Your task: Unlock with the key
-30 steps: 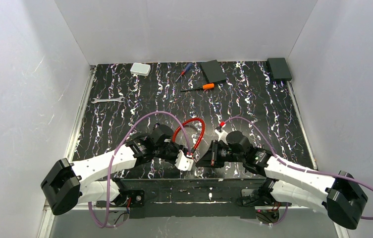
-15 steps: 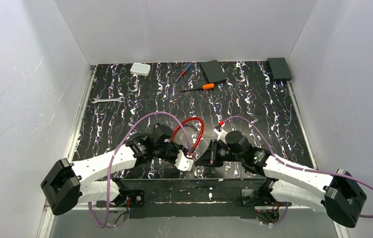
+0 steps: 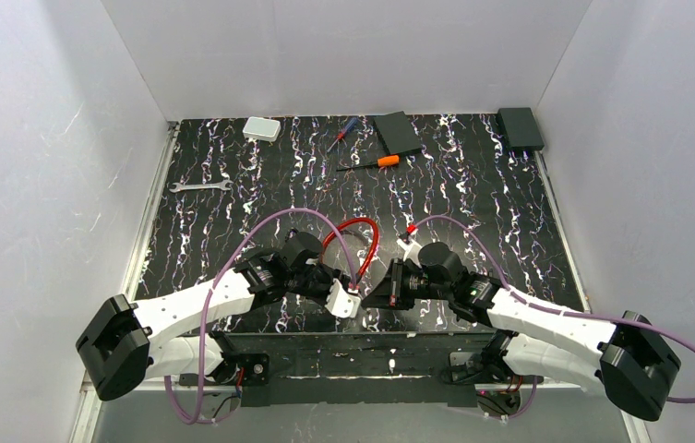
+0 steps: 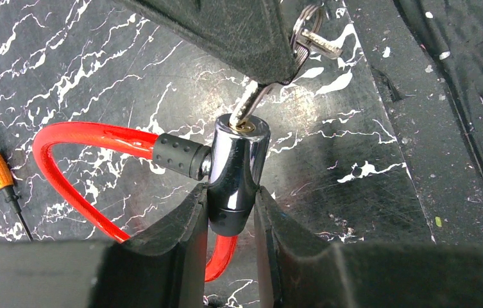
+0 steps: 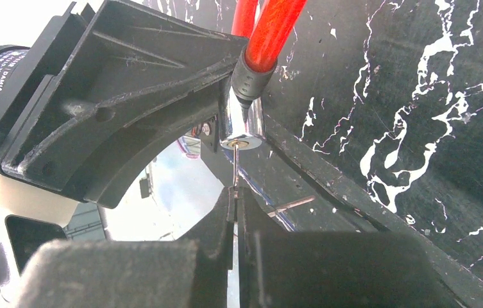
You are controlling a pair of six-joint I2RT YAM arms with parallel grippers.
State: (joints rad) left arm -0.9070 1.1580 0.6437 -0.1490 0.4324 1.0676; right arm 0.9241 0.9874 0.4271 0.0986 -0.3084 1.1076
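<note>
The lock is a chrome cylinder on a red cable looped on the black marbled table. My left gripper is shut on the cylinder's lower end and holds it well above the table near the front edge. The key's silvery bit sits in the keyhole on the cylinder's end. My right gripper is shut on the key; its fingers hide the key's head. A ring with a second key hangs beside it. In the top view the right gripper meets the left one.
An orange-handled screwdriver, a small blue-and-red screwdriver, a dark pad, a white box and a black box lie at the back. A silver wrench lies at the left. White walls enclose the table.
My right arm has edged a little to the left, towards the lock held by the left gripper. The left arm and the lock have stayed in place.
</note>
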